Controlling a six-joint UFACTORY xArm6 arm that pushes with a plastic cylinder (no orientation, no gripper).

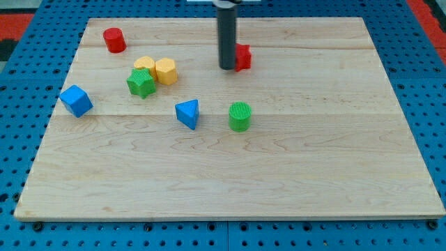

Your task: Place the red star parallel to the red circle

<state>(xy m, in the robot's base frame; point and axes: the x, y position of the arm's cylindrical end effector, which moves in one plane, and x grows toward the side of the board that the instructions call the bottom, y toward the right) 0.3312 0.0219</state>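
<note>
The red star [243,56] lies near the top middle of the wooden board [293,174], partly hidden behind my rod. My tip [227,67] rests on the board, touching the star's left side. The red circle [114,40], a short cylinder, stands at the top left of the board, far to the left of the star and slightly higher in the view.
Two yellow blocks [144,65] [166,71] and a green star [141,83] cluster left of centre. A blue cube [76,100] sits at the left edge. A blue triangle [187,113] and a green cylinder [240,116] sit in the middle.
</note>
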